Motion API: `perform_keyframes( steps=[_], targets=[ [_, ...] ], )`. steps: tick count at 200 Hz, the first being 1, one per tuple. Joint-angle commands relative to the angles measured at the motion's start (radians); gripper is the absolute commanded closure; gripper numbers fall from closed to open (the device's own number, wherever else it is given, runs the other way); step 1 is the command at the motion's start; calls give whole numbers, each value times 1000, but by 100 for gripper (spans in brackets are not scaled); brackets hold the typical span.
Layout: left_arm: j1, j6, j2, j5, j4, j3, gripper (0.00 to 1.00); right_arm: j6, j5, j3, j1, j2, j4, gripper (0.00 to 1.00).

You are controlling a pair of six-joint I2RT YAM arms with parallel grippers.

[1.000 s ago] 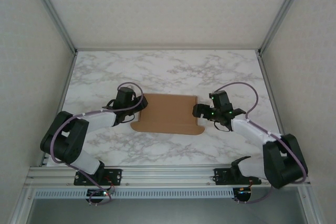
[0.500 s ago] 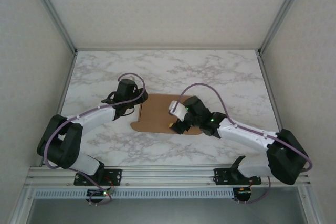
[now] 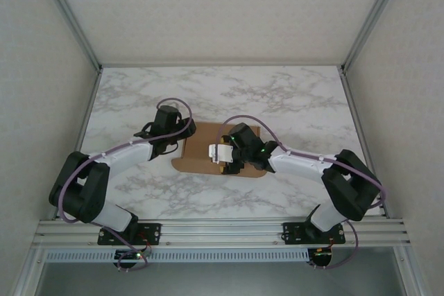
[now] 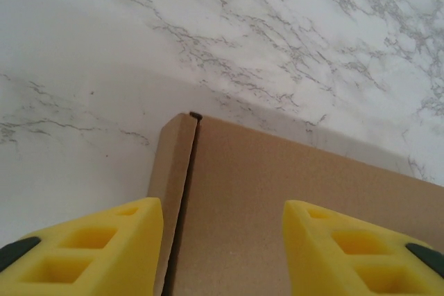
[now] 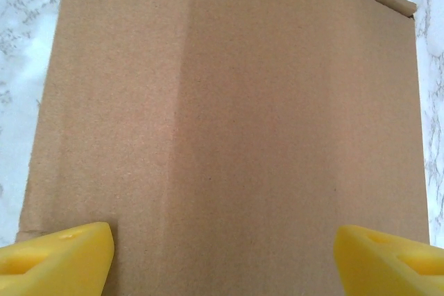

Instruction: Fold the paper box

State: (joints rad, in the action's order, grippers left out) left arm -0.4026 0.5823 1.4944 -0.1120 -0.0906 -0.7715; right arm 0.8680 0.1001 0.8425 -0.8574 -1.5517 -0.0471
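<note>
Brown cardboard: the paper box (image 3: 196, 152) lies flat and closed on the marble table (image 3: 291, 95), about midway between the two arms.

Right gripper (image 3: 220, 154) sits directly over the box's top face, near its centre. In the right wrist view its yellow fingers (image 5: 55, 254) are spread wide, almost to the two box edges, with nothing held. Contact with the cardboard: cannot tell.

Left gripper (image 4: 222, 254) is at the box's far left corner, jaws well apart and empty. One finger is above a narrow strip along the box edge, the other above the main panel, with the seam between them.

The right arm's forearm and purple cable (image 3: 239, 119) cross the right half of the box and hide it from above. Bare marble surrounds the box on all sides.
</note>
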Motion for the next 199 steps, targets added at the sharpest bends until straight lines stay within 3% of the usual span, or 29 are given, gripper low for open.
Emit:
perform_keyframes(
  steps=[1, 26, 70, 89, 106, 130, 160, 181, 199],
  targets=[
    [-5, 32, 36, -27, -40, 26, 52, 53, -37, 17, -15, -47, -4, 19],
    [-5, 49, 63, -39, -61, 41, 52, 65, -70, 22, -27, -90, -40, 25],
    [-5, 54, 70, -46, -64, 39, 53, 62, -96, 46, -41, -164, -91, 54],
    [-5, 47, 67, -40, -51, 31, 53, 51, -97, 54, -43, -183, -94, 60],
    [-3, 37, 53, -24, -37, 23, 53, 18, -83, 58, -42, -179, -83, 52],
    [10, 15, 8, -6, 8, -5, 51, -83, 59, 55, -15, -75, -57, 39],
    [39, -4, -34, -16, 51, -45, 50, -460, 305, 9, 105, 125, 147, 32],
    [53, -25, -34, -35, 80, -64, 49, -654, 260, 7, 169, 205, 177, 30],
    [64, -27, -34, -42, 77, -53, 48, -837, 90, 23, 209, 257, 104, 31]
  ],
)
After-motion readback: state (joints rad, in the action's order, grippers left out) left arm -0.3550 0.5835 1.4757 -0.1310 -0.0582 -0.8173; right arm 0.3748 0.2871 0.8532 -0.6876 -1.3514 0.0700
